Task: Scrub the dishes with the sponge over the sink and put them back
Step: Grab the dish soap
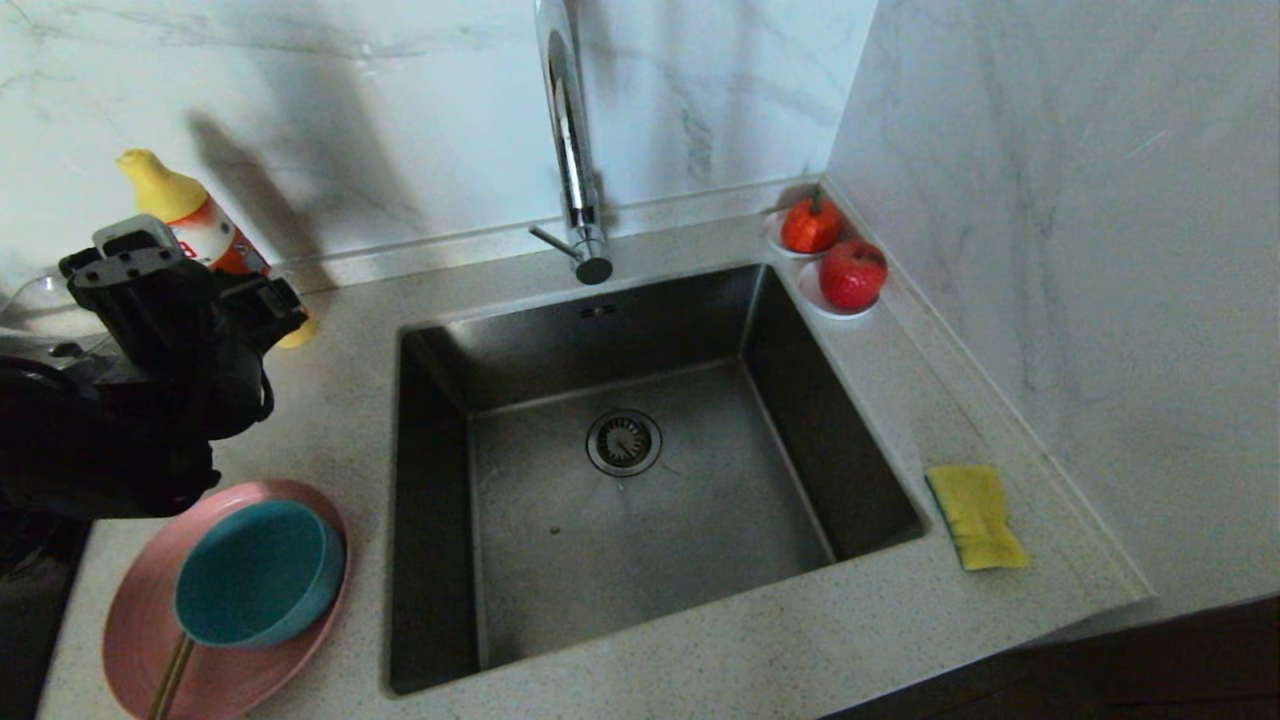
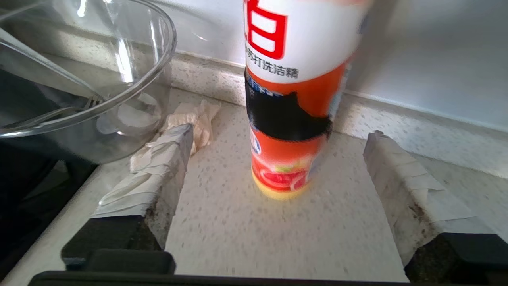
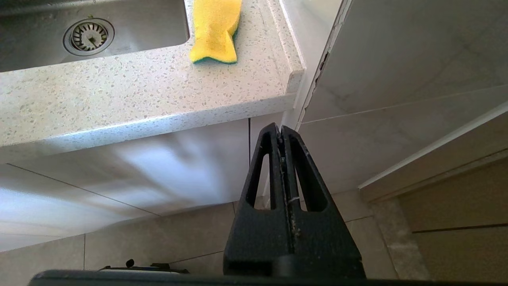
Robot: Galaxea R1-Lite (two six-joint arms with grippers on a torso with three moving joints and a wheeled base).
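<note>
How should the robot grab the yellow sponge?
From above, pinching the sponge across its narrow width. It lies flat on the counter right of the sink, so only its long side edges offer faces to squeeze. The wall beside it looks close.

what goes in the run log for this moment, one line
left end effector open by soap bottle | right end effector shut, parked | sponge on counter | bowl on plate

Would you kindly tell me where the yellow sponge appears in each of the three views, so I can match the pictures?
Head view: the sponge lies flat on the counter beside the sink's right rim, near the wall.
Left wrist view: not in it.
Right wrist view: the sponge lies on the counter near its corner, beyond the shut right end effector.
Shared landmark: the round drain shows in the head and right wrist views.
</note>
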